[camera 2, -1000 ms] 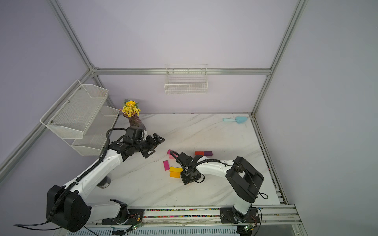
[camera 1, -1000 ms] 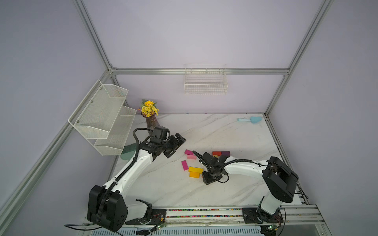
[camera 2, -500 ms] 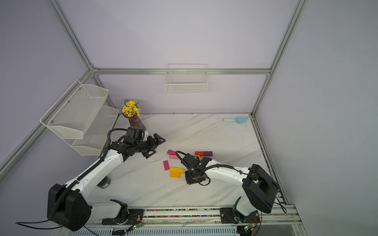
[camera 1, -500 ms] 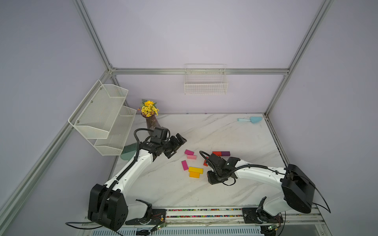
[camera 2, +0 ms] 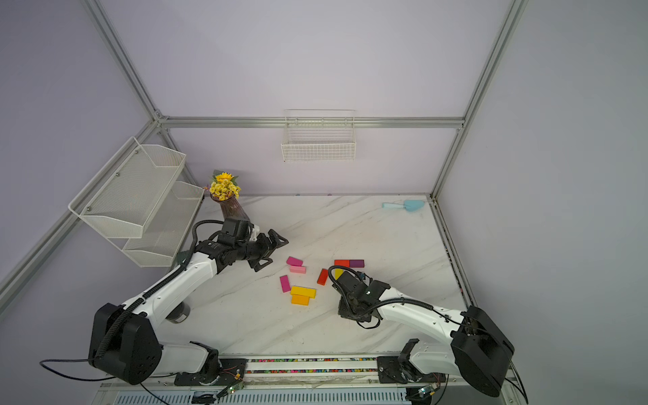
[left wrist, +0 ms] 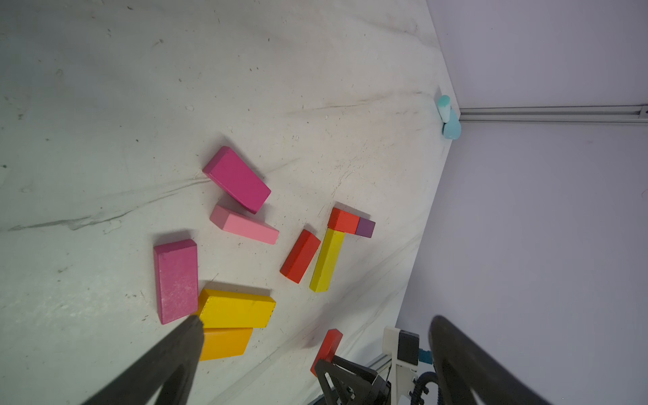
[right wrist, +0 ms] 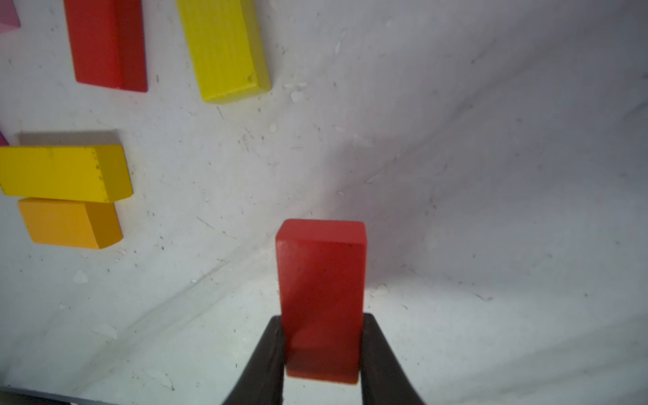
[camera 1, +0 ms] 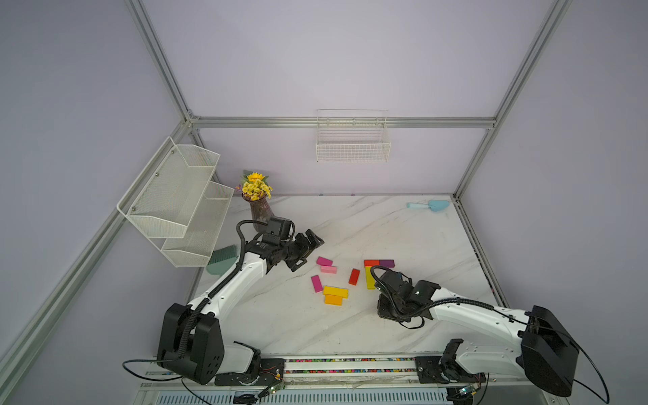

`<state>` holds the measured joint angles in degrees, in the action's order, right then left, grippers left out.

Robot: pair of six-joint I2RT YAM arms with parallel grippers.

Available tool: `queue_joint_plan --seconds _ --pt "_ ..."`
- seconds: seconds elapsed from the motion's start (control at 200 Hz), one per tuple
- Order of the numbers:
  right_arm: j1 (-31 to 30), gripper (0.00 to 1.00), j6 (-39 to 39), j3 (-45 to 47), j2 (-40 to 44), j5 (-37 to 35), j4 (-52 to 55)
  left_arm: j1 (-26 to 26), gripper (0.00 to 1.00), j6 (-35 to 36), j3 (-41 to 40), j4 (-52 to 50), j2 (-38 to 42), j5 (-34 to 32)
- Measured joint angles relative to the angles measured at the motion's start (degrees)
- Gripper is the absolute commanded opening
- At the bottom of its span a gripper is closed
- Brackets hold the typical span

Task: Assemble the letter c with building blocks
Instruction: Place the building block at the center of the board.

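Note:
Several building blocks lie on the marble table (camera 1: 403,231): two magenta (camera 1: 324,261) (camera 1: 316,283), a light pink (camera 1: 328,269), a yellow (camera 1: 335,291) against an orange (camera 1: 333,299), and a loose red (camera 1: 354,276). A red-orange block (camera 1: 371,263) and a dark purple block (camera 1: 386,263) form a row, with a long yellow block (camera 1: 369,278) running down from it. My right gripper (right wrist: 322,336) is shut on another red block (right wrist: 321,280), held just over the table below the long yellow one; in both top views the wrist (camera 1: 403,298) hides it. My left gripper (camera 1: 308,253) hangs open and empty left of the blocks.
A light blue scoop (camera 1: 429,206) lies in the back right corner. A flower vase (camera 1: 259,207) stands behind the left arm, beside white mesh shelves (camera 1: 182,203). A wire basket (camera 1: 352,140) hangs on the back wall. A strip of beads (camera 1: 350,360) runs along the front edge.
My right gripper closed on the red block and carried it right, away from the yellow and orange pair. The left arm moved slightly.

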<state>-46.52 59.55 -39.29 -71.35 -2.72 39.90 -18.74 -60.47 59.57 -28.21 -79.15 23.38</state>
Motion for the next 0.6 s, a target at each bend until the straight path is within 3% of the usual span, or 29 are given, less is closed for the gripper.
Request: queue_joint_plan --seconds 0.245,0.6 --pt "5.03 0.08 0.81 1.07 -0.13 0.09 -0.59 -2.34 1.0 -0.02 0.76 0.66 -1.57 0.46" --pt "7.76 0.09 0.61 1.75 -3.67 1.22 -3.85 -3.91 1.0 -0.02 1.84 1.38 -4.31 0.46"
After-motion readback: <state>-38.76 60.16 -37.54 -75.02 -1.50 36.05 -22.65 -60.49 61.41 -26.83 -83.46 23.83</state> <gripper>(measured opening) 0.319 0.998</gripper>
